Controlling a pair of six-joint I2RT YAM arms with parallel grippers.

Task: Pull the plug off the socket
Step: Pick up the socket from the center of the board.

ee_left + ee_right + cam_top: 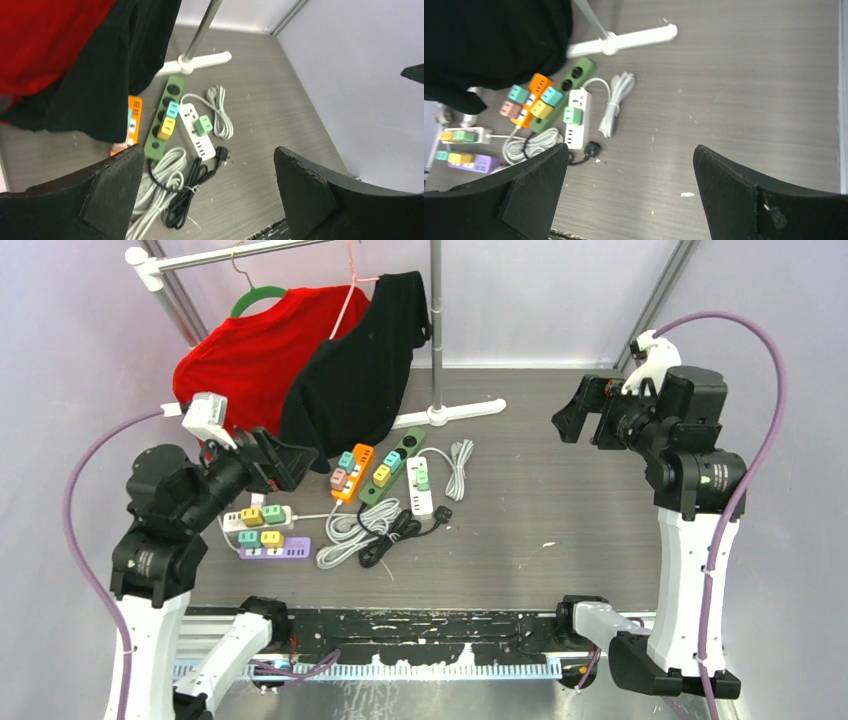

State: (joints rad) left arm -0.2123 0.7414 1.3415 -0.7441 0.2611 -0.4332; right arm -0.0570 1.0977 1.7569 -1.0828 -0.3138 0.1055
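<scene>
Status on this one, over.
Left tool open, empty, raised. Right tool open, empty, raised. Green plug seated in white strip, untouched. Black shirt partly hides orange strip.

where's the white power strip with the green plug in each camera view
top external: white power strip just left of centre, at the right end of the cluster of strips.
left wrist: middle of the picture, right of the dark green strip.
right wrist: left of centre.
shared landmark: the white rack foot lies above it in each picture.
</scene>
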